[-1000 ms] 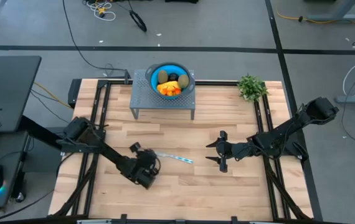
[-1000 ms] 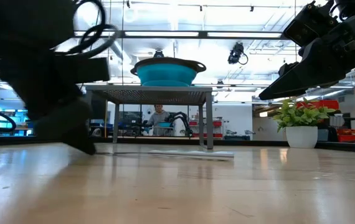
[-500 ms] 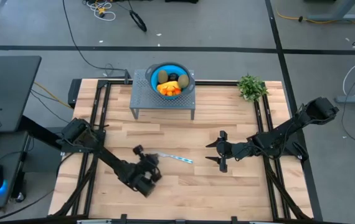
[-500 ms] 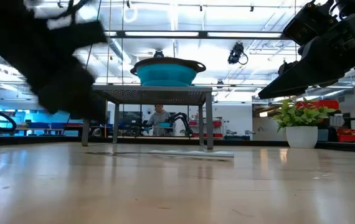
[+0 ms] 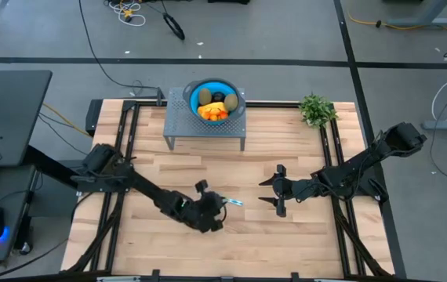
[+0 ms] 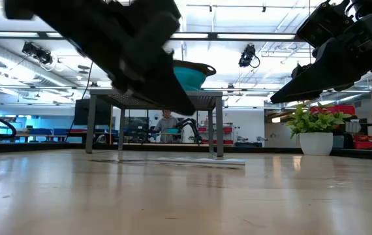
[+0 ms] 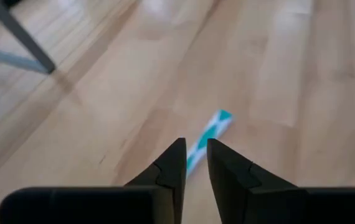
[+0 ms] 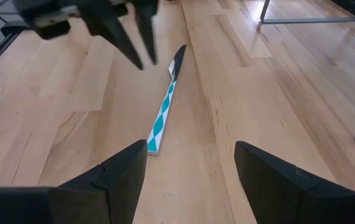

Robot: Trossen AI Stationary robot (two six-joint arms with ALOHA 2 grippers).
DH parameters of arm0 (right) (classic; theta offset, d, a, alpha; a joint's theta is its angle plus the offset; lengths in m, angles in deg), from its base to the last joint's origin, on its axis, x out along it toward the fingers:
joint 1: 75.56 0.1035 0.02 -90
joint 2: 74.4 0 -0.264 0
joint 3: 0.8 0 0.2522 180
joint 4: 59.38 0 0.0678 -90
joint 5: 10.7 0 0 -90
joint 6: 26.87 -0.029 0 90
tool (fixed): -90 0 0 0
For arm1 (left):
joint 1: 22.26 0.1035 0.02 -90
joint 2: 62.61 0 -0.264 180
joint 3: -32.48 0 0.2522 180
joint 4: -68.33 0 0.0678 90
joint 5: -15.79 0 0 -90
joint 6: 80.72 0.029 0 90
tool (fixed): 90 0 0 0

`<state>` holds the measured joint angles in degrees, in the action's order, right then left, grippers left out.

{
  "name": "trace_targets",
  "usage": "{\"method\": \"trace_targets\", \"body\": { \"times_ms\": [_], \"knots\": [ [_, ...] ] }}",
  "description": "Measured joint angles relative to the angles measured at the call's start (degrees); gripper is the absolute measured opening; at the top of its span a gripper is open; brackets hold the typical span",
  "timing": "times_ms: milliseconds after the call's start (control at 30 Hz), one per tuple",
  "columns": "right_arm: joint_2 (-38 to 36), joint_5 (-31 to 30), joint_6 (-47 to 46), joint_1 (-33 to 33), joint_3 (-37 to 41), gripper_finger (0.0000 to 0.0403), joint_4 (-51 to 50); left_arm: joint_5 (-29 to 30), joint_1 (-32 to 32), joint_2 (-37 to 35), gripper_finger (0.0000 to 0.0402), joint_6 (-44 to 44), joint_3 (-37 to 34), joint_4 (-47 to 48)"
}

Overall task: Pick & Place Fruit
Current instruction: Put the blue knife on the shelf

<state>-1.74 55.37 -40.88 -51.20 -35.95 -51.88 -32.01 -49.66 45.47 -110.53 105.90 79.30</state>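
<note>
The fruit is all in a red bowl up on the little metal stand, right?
Not quite: the bowl is blue, not red. The high view shows it, with the fruit piled inside, up on the little metal stand.

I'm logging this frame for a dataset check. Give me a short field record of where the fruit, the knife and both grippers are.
fruit: in the blue bowl on the metal stand
knife: flat on the table, between the grippers
left gripper: above the knife's blade end, fingers narrowly apart, holding nothing
right gripper: open, beyond the knife's handle end
plant: far right corner
</note>
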Motion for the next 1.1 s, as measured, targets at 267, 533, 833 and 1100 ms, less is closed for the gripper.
{"method": "trace_targets", "body": {
  "times_ms": [267, 533, 833, 1100],
  "knots": [
    [3.28, -0.06, 1.52, 1.68, 0.0, 0.0254, 4.26, 3.78, 0.03, -1.29, 0.0086, -3.21, 0.0, 2.15],
    [12.8, -0.57, 7.42, 3.86, -1.75, 0.0254, 13.98, 0.69, -0.76, -1.53, 0.009, -0.45, 0.09, -8.04],
    [12.98, -0.55, 7.45, 3.76, -2.75, 0.0254, 14.75, -10.83, 2.51, 0.79, 0.0152, 3.22, 0.02, -6.84],
    [12.96, -0.5, 7.45, 3.76, -2.75, 0.0254, 14.61, -8.35, 4.75, 0.79, 0.0232, 0.5, 0.02, -12.65]
  ]
}}
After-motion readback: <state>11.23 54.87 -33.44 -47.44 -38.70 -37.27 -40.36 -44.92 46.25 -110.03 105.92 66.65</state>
